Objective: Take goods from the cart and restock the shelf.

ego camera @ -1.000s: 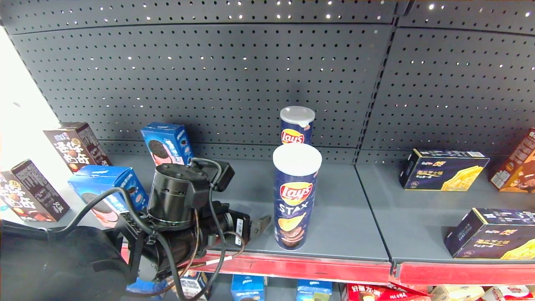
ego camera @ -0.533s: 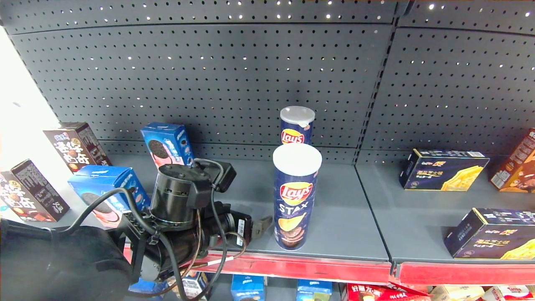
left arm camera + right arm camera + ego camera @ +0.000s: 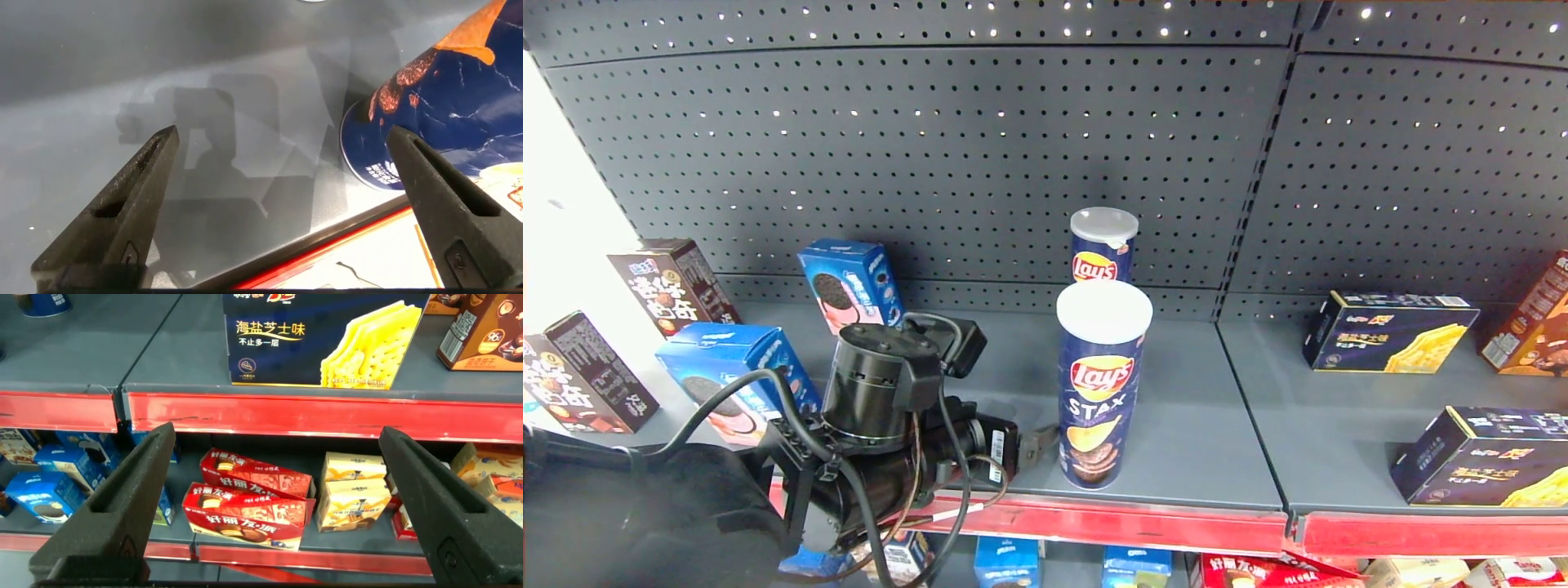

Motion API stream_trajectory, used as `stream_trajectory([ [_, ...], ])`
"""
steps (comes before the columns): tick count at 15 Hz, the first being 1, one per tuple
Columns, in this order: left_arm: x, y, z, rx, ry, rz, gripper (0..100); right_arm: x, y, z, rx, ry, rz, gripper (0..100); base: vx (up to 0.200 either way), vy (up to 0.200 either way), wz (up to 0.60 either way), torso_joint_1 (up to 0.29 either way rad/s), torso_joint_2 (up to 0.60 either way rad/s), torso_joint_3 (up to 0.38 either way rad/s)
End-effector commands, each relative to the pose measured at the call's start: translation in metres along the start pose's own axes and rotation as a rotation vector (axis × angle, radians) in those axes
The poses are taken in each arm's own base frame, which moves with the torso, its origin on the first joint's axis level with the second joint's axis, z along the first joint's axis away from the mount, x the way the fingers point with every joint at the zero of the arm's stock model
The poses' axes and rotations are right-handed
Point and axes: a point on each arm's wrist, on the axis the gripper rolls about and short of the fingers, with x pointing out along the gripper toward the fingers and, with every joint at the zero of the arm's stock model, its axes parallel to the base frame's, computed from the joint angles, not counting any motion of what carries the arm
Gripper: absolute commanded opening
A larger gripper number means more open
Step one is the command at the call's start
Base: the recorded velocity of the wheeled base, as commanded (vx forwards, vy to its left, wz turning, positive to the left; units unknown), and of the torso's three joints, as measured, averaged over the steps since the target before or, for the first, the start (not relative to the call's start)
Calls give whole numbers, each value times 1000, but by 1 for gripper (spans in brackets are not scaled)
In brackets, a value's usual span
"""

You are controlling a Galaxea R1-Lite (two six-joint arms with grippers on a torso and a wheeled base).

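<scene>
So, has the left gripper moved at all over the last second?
Yes. In the head view the left gripper has edged to the robot's right, toward the front chips can, which stands in the same spot on the shelf throughout.

On the shelf (image 3: 1176,425), the front can (image 3: 1101,384) stands near the lip, with the rear can (image 3: 1102,245) directly behind it by the back panel (image 3: 931,163). The left gripper (image 3: 1037,445) sits at the lip, just left of the front can. Farther left stand the near cookie box (image 3: 727,367) and, behind it, the far cookie box (image 3: 849,282). Right of the divider (image 3: 1250,408), the near cracker box (image 3: 1486,457) lies before the far cracker box (image 3: 1388,331).
</scene>
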Motion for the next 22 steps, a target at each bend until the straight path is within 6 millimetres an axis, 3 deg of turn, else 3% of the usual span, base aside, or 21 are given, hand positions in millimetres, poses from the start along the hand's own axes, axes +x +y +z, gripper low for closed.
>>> stream_trajectory([
  [1,1,0,0,1,2,1,100,0,0,0,0,0,0,100,0,0,0,0,0,0],
  [7,2,-2,-2,6,6,-4,100,0,0,0,1,1,0,100,0,0,0,0,0,0],
  [11,-10,16,18,-19,-94,44,100,0,0,0,0,1,0,100,0,0,0,0,0,0],
  [13,-36,29,34,-48,-180,74,100,0,0,0,1,1,0,100,0,0,0,0,0,0],
  [15,-71,29,42,-21,-260,57,100,0,0,0,1,0,0,100,0,0,0,0,0,0],
  [19,-134,33,28,111,-366,58,100,0,0,0,0,1,0,100,0,0,0,0,0,0],
  [20,-136,34,27,113,-369,58,100,0,0,0,0,1,0,100,0,0,0,0,0,0],
  [22,-177,50,9,175,-432,101,100,0,0,0,0,1,0,100,0,0,0,0,0,0],
])
